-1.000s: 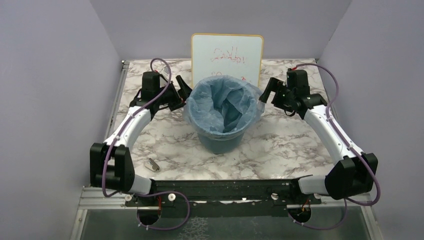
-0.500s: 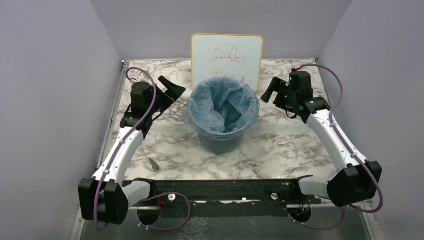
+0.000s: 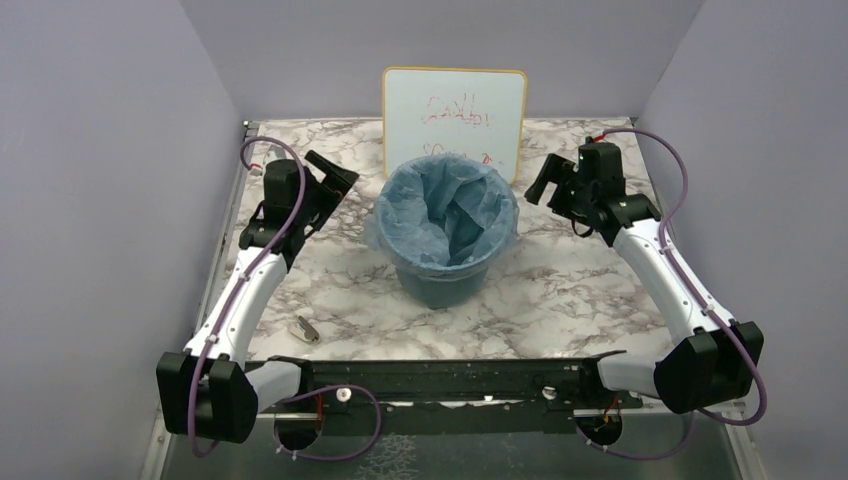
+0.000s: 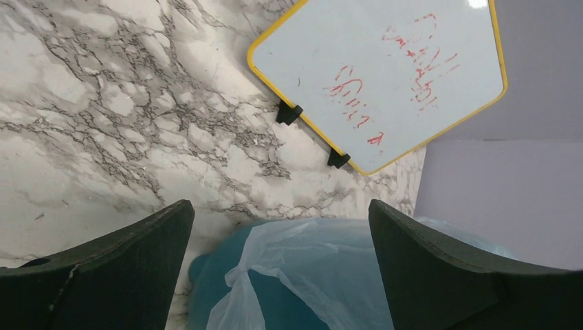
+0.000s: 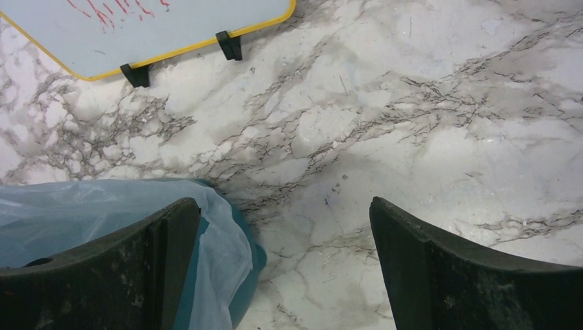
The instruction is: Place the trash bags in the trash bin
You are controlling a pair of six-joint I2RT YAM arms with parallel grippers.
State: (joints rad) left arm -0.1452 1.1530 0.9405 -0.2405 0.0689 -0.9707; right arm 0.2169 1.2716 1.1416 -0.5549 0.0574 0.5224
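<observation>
The marble-patterned table (image 3: 560,290) is smooth, white with grey veins. A flat yellow-framed whiteboard (image 3: 455,105) stands at its back. Mid-table sits the round, tapered teal trash bin (image 3: 445,285), lined by the thin, crinkly, translucent light-blue trash bag (image 3: 445,215), folded over its rim. The left gripper (image 3: 337,180) and right gripper (image 3: 545,180) flank it, jaws wide, empty.
</observation>
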